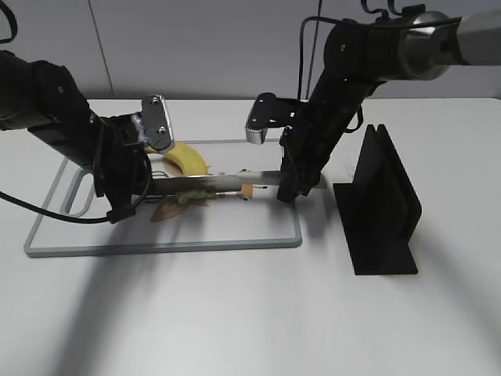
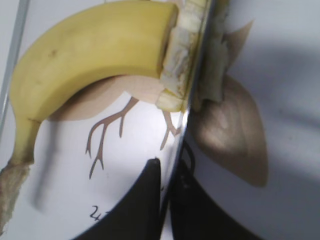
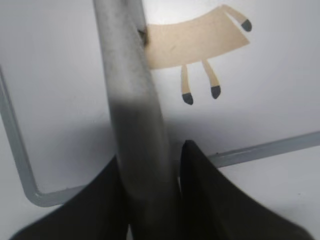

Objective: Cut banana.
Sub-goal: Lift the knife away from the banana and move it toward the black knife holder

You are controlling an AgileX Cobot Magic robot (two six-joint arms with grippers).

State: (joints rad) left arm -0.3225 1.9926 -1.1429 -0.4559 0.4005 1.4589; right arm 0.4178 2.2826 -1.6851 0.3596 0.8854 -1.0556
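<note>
The banana point(image 1: 188, 160) is a curved yellow unpeeled piece lying on the white cutting board point(image 1: 156, 248). In the left wrist view the banana point(image 2: 90, 55) has its stem at the lower left and thin slices point(image 2: 175, 60) at its cut end. A knife point(image 1: 227, 182) lies level across the board with its blade against those slices. My right gripper point(image 1: 288, 190) is around the knife's grey handle point(image 3: 132, 100). My left gripper point(image 1: 141, 192) is shut on the blade's tip end point(image 2: 181, 140), just in front of the banana.
The board carries tan printed deer drawings point(image 3: 195, 40) and has a grey rim point(image 3: 20, 160). A black upright knife stand point(image 1: 383, 204) sits on the table right of the board. The table around is white.
</note>
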